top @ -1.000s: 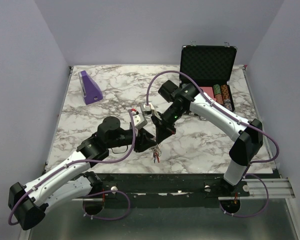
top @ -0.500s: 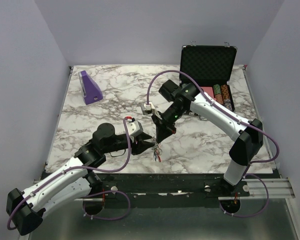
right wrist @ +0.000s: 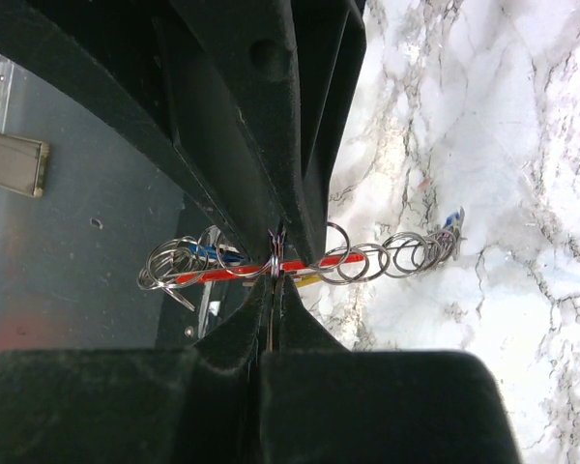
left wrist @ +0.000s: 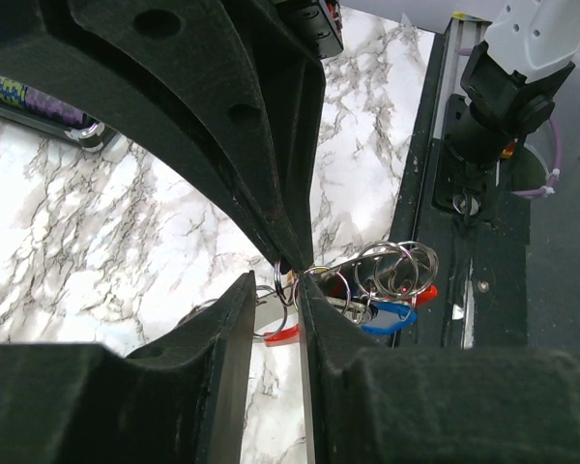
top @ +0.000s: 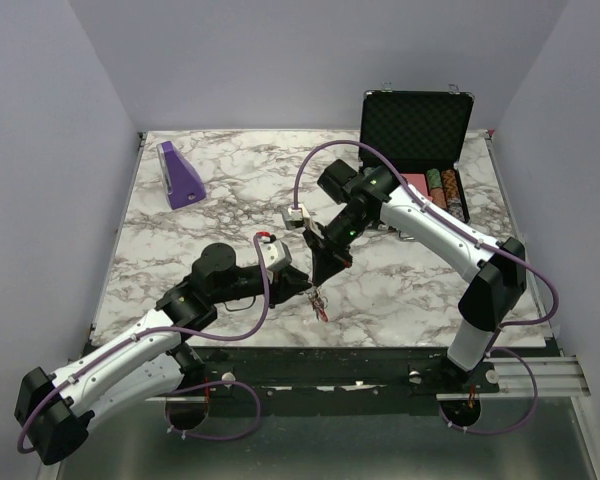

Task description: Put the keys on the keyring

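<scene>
The keyring [top: 318,301] hangs well above the marble near the table's front edge, with my right gripper [top: 317,282] shut on one of its thin metal rings [right wrist: 274,263]. A chain of rings [right wrist: 367,261], a red piece [right wrist: 213,275], a yellow key [right wrist: 307,281] and a blue key [right wrist: 451,220] string out on both sides of that grip. My left gripper [top: 303,287] comes in from the left. Its jaws [left wrist: 275,290] stand a narrow gap apart, with a ring and the red piece's end [left wrist: 282,334] between them. A blue key [left wrist: 387,317] hangs beyond the right finger.
An open black case [top: 416,130] with poker chips [top: 446,192] stands at the back right. A purple wedge [top: 180,175] sits at the back left. The table's front edge [top: 310,346] runs below the hanging bunch.
My left gripper has stayed at the hanging bunch, and its jaws have narrowed. The right arm and the keyring have stayed put.
</scene>
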`<state>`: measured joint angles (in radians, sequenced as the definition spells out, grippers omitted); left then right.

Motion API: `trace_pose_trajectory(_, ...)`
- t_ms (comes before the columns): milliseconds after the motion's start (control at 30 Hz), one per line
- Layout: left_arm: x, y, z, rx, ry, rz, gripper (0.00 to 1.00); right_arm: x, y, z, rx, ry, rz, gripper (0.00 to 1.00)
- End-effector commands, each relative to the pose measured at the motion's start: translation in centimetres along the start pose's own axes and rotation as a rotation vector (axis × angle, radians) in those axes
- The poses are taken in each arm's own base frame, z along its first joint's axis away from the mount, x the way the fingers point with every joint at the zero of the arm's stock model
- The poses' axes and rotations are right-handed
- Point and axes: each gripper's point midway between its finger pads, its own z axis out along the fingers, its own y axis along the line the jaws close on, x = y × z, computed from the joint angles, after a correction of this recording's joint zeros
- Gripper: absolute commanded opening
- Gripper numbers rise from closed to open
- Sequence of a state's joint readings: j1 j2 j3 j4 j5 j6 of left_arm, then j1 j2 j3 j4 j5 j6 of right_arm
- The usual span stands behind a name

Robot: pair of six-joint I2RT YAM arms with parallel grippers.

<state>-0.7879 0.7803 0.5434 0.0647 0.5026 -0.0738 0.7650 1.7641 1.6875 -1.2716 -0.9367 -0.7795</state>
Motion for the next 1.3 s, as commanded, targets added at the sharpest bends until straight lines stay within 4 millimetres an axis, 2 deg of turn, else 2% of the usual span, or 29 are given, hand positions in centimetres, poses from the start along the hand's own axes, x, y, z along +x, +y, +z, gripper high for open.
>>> trace_pose_trajectory(0, -0.8, -0.6, 0.0, 0.033, -0.002, 0.023, 0.29, -1.0, 0.8, -0.2, -0.02, -0.044, -0.035, 0.01)
trace_pose_trajectory(267, -1.2, -0.5, 0.2, 0.03, -0.003, 0.017, 0.29, -1.0, 0.8, -0.1, -0.021, -0.043, -0.032, 0.01)
trace_pose_trajectory(433, -1.2, -0.5, 0.3, 0.03, 0.0, 0.01, 0.18, -0.9, 0.7, -0.1, -0.022, -0.043, -0.032, 0.01)
trace_pose_trajectory(500, -1.0, -0.5, 0.3, 0.032, 0.004, 0.006, 0.09, -0.9, 0.8, -0.1, -0.021, -0.041, -0.031, 0.01)
trace_pose_trajectory(533, -1.1, -0.5, 0.3, 0.033, 0.002, 0.008, 0.0, -0.9, 0.7, -0.2, -0.018, -0.044, -0.034, 0.01)
trace_pose_trajectory(733, -0.9, -0.1, 0.1, -0.004, 0.005, -0.009, 0.0, -0.9, 0.9, -0.2, -0.02, -0.044, -0.036, 0.01)
trace_pose_trajectory(833, -1.6, 0.3, -0.3, -0.04, -0.041, 0.002, 0.0, -1.1, 1.0, -0.2, -0.024, -0.053, -0.041, 0.01)
trace_pose_trajectory(900, -2.1, 0.5, -0.6, -0.063, -0.094, 0.001, 0.0, -1.2, 1.3, -0.2, -0.035, -0.064, -0.046, 0.09)
trace_pose_trajectory(1033, -3.0, 0.5, -1.3, -0.087, -0.237, -0.012, 0.0, -1.8, 1.6, -0.3, -0.048, -0.092, -0.052, 0.49)
trace_pose_trajectory(1100, -3.3, 0.5, -1.7, -0.093, -0.307, -0.02, 0.0, -2.2, 1.8, -0.4, -0.052, -0.107, -0.055, 0.59)
trace_pose_trajectory(1267, -3.8, 0.7, -2.6, -0.116, -0.455, -0.072, 0.0, -3.4, 2.2, -0.8, -0.062, -0.157, -0.06, 0.61)
